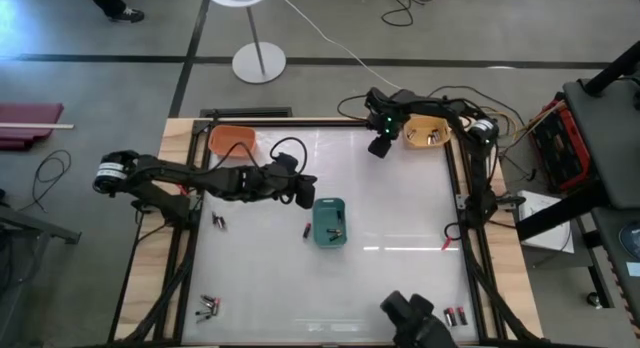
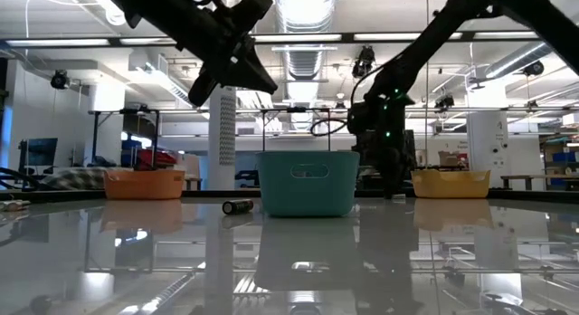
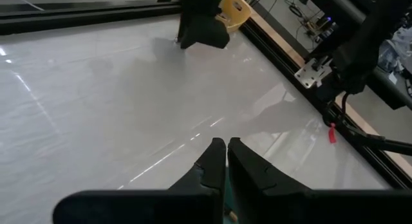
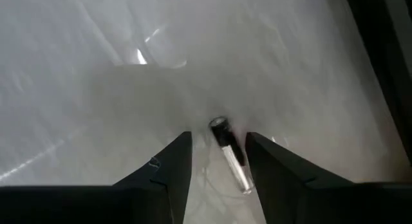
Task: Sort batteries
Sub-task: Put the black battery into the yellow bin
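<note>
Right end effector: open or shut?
Open. The right end effector has its fingers spread around a battery lying flat on the table.

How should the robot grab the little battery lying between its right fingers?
Grip the battery across its round middle, coming straight down from above. It lies flat on the table, its long body running between the open fingers of the right gripper, so one finger already stands on either long side, ready to close.

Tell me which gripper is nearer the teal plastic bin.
Left. The left gripper hovers just beside the teal plastic bin, toward the orange bin's side; the right gripper sits farther off, by the yellow bin.
</note>
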Action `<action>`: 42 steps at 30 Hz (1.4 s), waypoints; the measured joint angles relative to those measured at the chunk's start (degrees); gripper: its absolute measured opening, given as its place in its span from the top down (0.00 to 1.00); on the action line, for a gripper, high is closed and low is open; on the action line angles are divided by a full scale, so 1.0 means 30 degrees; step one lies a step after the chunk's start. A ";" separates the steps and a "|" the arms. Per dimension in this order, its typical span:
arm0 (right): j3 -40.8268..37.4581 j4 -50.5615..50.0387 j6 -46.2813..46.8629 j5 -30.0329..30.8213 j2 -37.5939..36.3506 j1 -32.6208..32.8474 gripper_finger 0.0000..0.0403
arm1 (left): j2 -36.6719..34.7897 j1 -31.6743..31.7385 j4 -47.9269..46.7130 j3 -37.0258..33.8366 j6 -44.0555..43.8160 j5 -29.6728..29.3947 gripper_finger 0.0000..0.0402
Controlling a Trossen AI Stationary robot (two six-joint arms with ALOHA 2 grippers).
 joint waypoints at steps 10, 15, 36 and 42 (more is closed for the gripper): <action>0.0530 -0.0973 -0.1376 0.0738 0.1427 -0.0005 0.85 | 0.0000 0.0015 -0.0182 -0.0029 0.0037 -0.0024 1.00; 0.0486 -0.0866 -0.1500 0.1272 0.1459 0.0074 0.92 | 0.0000 0.0015 -0.0185 -0.0029 0.0131 -0.1190 1.00; 0.0427 -0.0616 -0.0196 0.1791 0.1485 0.1008 0.94 | -0.0015 0.0248 -0.3135 0.0861 0.1694 -0.1307 0.76; 0.0413 -0.0432 0.0065 0.1679 0.1485 0.1015 0.94 | -0.0022 0.0117 -0.4878 0.1610 0.1998 -0.1027 0.74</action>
